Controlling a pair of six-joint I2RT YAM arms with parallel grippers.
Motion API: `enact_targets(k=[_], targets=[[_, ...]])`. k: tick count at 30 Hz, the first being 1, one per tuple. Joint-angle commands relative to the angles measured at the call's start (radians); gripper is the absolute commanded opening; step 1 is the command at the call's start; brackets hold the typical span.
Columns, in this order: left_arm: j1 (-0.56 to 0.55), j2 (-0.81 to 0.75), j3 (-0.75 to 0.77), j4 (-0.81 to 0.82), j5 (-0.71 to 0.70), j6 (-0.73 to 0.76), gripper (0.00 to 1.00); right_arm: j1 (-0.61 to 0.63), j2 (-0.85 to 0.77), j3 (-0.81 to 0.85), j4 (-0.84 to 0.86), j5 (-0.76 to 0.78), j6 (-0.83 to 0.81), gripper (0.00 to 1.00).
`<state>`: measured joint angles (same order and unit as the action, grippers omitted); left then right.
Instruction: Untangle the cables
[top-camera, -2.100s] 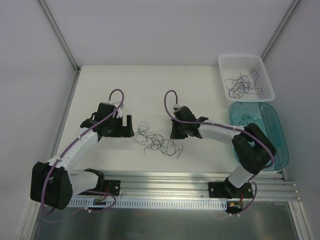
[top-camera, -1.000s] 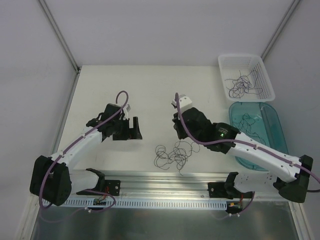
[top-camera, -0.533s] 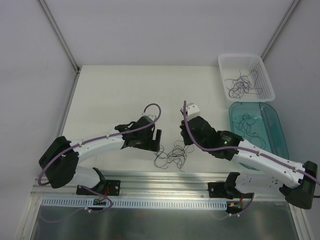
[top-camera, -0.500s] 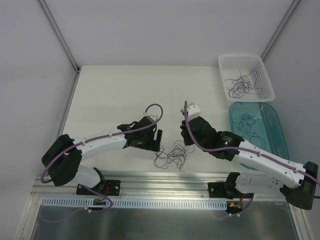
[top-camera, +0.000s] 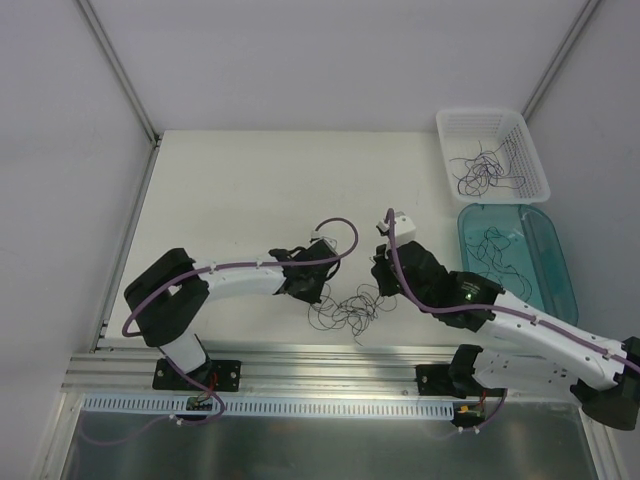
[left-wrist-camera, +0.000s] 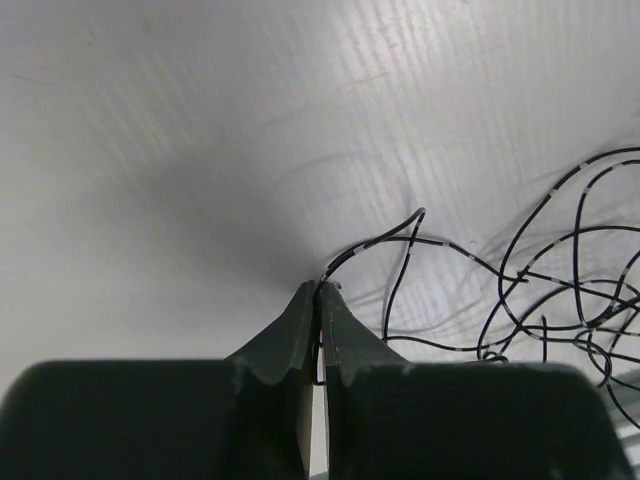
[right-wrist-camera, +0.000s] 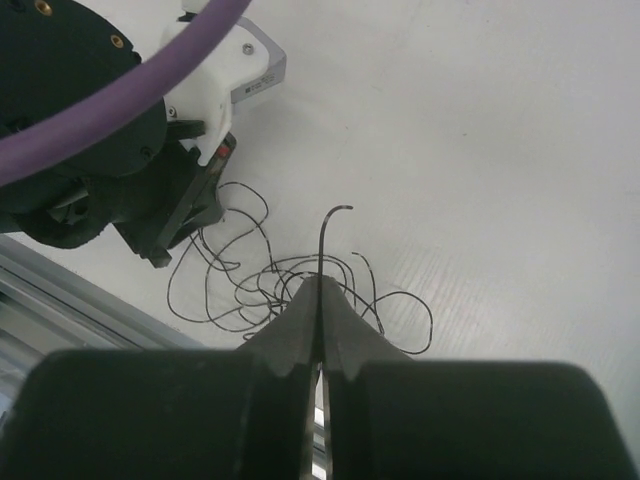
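The cables (top-camera: 345, 308) lie in a loose, curly wad on the bench (top-camera: 230, 180), close to its near edge and right between your two arms. From above, the wad is wider from side to side than from front to back, so its long way runs from one pincer to the other. Your left pincer (top-camera: 322, 290) is pressed together at the left end of the wad, and its wrist view shows a thin strand (left-wrist-camera: 560, 290) caught between the tips (left-wrist-camera: 317, 290). Your right pincer (top-camera: 384, 290) is pressed together at the right end. It pinches a strand too, and one loose end sticks out past the tips (right-wrist-camera: 320, 285) and hooks over to the side. More curly strands sit in the white basket (top-camera: 480, 113) and the blue tub (top-camera: 560, 290), well off to the right.
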<state>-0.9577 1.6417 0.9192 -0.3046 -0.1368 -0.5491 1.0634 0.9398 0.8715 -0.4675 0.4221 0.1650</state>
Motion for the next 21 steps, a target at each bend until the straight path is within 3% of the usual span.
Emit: enact_targets(k=[1, 4, 8, 12, 21], targets=[[0.02, -0.043, 0.009, -0.027, -0.109, 0.06, 0.0, -0.005, -0.059, 0.003, -0.034, 0.056, 0.019, 0.01], [0.124, -0.085, -0.008, -0.085, -0.161, 0.09, 0.0, -0.008, -0.114, 0.015, -0.106, 0.099, 0.024, 0.01], [0.418, -0.146, -0.017, -0.174, -0.21, 0.118, 0.0, -0.011, -0.202, 0.052, -0.229, 0.199, 0.024, 0.01], [0.642, -0.192, 0.033, -0.241, -0.205, 0.104, 0.0, -0.017, -0.278, 0.113, -0.378, 0.299, 0.024, 0.01], [0.999, -0.234, 0.152, -0.263, -0.195, 0.202, 0.0, -0.016, -0.446, 0.202, -0.487, 0.36, 0.022, 0.01]])
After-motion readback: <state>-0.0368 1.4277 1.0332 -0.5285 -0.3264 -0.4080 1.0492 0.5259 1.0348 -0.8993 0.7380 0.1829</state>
